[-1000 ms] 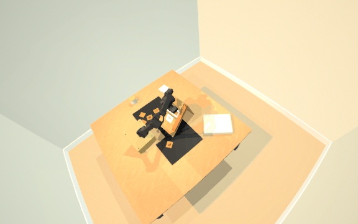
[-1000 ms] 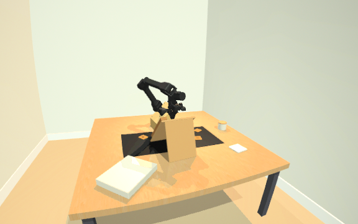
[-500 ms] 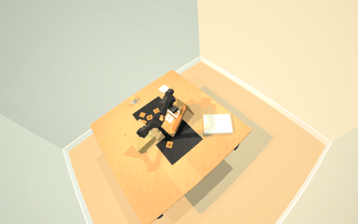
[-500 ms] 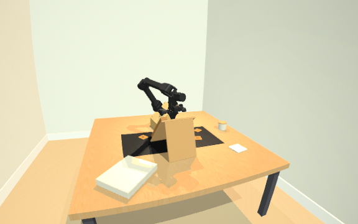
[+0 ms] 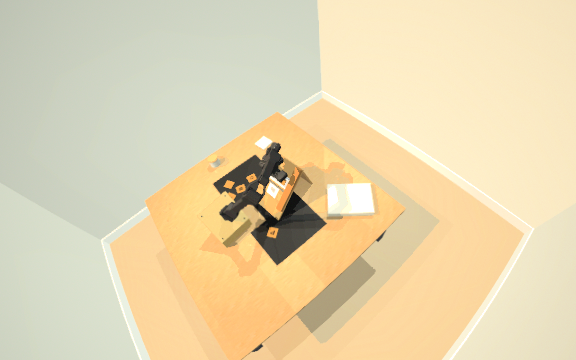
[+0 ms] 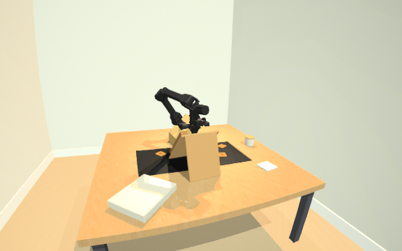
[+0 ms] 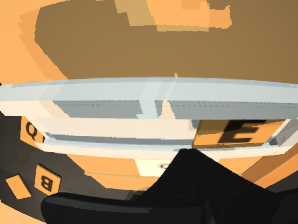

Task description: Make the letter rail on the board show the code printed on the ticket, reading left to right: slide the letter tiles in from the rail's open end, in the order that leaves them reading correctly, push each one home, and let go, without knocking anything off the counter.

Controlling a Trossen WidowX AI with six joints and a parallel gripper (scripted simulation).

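The sloped board (image 5: 288, 201) (image 6: 202, 157) stands mid-table. Its pale rail (image 7: 100, 92) crosses the wrist view, with an orange E tile (image 7: 207, 131) inside near the right end. The rail left of that tile shows no tile. The ticket (image 5: 272, 190) (image 7: 148, 167) on the board is partly hidden and its code cannot be read. My gripper (image 7: 187, 151) is shut with nothing between the fingers, its tip at the rail's lower lip, just left of the E tile's lower corner. A Q tile (image 7: 26, 135) and a B tile (image 7: 47, 179) lie left of the board.
Several loose tiles lie on the black mat (image 5: 300, 227) (image 6: 145, 160), one of them (image 5: 272, 232) (image 6: 160, 153) on the other side of the board. A white tray-like block (image 5: 363, 200) (image 6: 135, 202), a white card (image 5: 263, 142) (image 6: 267, 166) and a small jar (image 5: 215, 162) (image 6: 249, 141) stand farther out.
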